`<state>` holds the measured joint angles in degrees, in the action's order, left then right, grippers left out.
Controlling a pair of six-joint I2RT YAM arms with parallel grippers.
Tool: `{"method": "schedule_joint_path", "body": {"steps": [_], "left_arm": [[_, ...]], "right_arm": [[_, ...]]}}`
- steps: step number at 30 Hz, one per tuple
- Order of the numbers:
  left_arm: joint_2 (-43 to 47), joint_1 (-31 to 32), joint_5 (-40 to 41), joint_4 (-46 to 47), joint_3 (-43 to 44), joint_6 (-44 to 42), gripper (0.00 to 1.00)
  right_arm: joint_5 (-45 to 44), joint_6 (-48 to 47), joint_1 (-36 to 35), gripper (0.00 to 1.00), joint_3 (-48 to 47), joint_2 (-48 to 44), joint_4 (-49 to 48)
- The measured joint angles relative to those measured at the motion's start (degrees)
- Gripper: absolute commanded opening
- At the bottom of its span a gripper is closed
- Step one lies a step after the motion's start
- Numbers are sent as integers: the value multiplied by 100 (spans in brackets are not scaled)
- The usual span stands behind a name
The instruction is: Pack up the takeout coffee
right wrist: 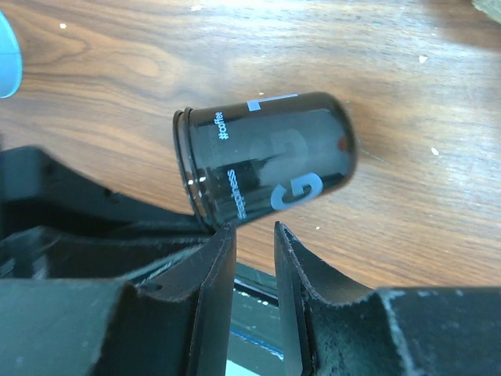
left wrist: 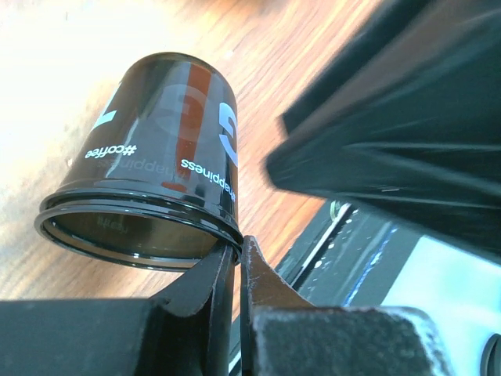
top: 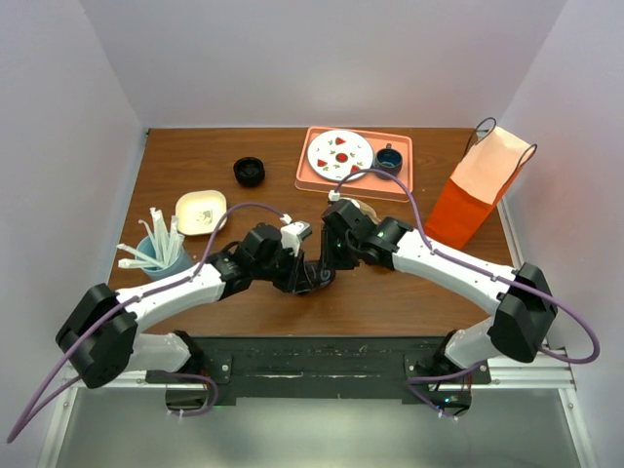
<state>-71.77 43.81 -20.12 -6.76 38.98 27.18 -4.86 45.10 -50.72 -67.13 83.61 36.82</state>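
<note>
Near side of pink tray (top: pixel 403 185), takeout coffee (right wrist: pixel 266 160) tipped on its side low over desk (right wrist: pixel 235 55); can't tell if touching. Top view: partly hidden betw. arms. L gripper (left wrist: pixel 237 262) pinched on its rim. R gripper (right wrist: pixel 254 235) fingers apart, empty, just beside it.

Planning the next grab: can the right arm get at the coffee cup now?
Probably yes: the coffee cup shows a bare side just ahead of the open right gripper; the left gripper seems to pinch only its rim.
</note>
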Motion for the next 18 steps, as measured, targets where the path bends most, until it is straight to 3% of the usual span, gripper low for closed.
{"method": "schedule_joint_path", "body": {"steps": [6, 18], "left_arm": [[-197, -72, -13, 155, -256, 9, 26], [-197, -210, 7, 367, -610, 24, 27]], "right_arm": [[-61, -39, 0, 31, 55, 0, 17], [-63, -144, 0, 31, 55, 0, 20]]}}
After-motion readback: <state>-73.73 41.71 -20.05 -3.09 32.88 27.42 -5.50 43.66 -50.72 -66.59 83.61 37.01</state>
